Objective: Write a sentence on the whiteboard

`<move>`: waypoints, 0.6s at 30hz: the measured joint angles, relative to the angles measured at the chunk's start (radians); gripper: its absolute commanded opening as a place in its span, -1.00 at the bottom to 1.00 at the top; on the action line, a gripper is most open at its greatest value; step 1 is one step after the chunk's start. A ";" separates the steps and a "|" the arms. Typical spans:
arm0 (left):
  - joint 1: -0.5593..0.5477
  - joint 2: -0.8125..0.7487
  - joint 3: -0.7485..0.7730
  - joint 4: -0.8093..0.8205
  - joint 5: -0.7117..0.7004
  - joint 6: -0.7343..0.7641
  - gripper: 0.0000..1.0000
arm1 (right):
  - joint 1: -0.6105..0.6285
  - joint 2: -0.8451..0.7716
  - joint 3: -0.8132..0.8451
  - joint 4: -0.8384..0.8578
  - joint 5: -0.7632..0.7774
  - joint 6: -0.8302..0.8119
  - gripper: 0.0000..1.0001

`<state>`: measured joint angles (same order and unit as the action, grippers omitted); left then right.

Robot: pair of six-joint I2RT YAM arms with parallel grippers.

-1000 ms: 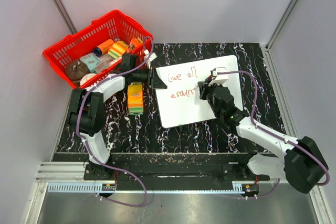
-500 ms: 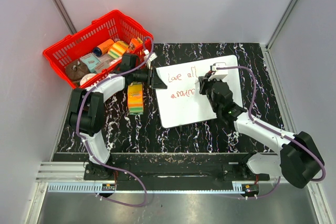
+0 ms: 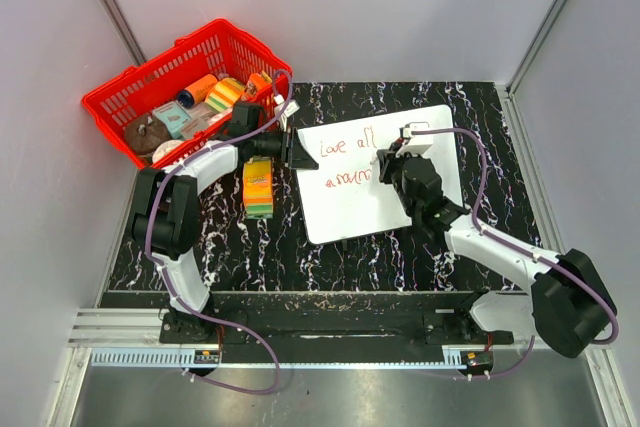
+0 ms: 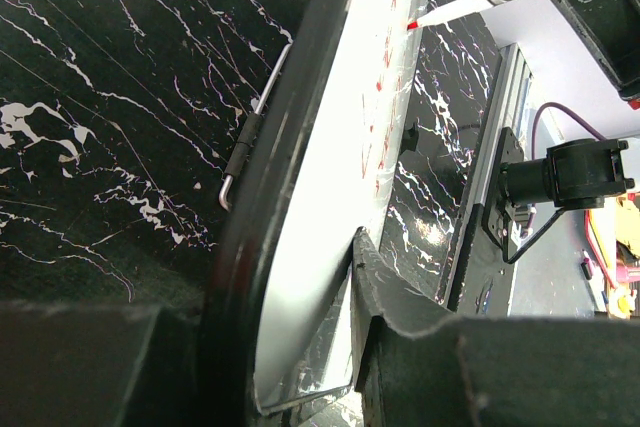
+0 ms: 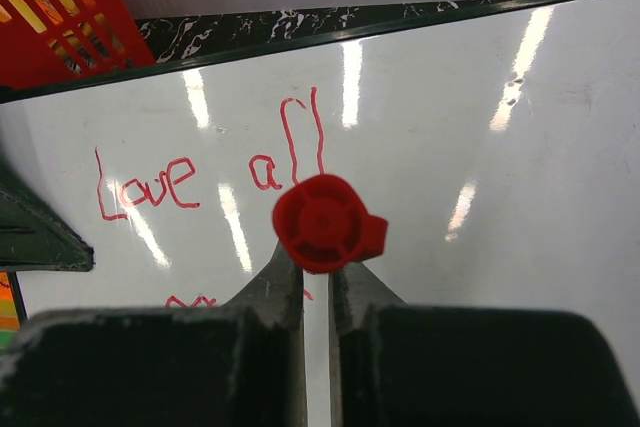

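Note:
The whiteboard (image 3: 345, 212) is tilted up over the black marbled table. The sentence (image 3: 345, 145) is in red marker, "Love all" above a second line (image 3: 345, 180) that ends under my right gripper. My right gripper (image 3: 383, 169) is shut on a white pen, whose red cap (image 5: 325, 224) shows end-on just below "all" (image 5: 200, 172). In the left wrist view the pen's tip (image 4: 418, 23) touches the board (image 4: 340, 177). My left gripper (image 3: 293, 150) is shut on the board's left edge, one finger (image 4: 400, 297) lying on its white face.
A red basket (image 3: 120, 102) with several items stands at the back left, just behind the left arm. A yellow, orange and green box (image 3: 258, 187) lies on the table left of the board. Grey walls close in both sides.
My right gripper with the pen has shifted slightly at the end of the second line. The left arm and the board have not moved.

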<state>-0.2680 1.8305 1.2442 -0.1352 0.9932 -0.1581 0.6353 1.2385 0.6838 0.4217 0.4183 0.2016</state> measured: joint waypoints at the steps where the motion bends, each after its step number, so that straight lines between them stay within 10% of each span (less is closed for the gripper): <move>1: 0.000 0.000 0.000 0.000 0.000 0.000 -1.00 | 0.000 -0.003 -0.003 0.000 -0.002 0.002 -1.00; 18: -0.001 0.000 0.001 0.000 -0.002 0.000 -1.00 | -0.001 -0.060 -0.064 -0.034 -0.027 0.026 -1.00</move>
<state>-0.2691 1.8309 1.2453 -0.1356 0.9913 -0.1577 0.6346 1.1790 0.6193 0.3878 0.3912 0.2276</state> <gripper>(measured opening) 0.290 0.085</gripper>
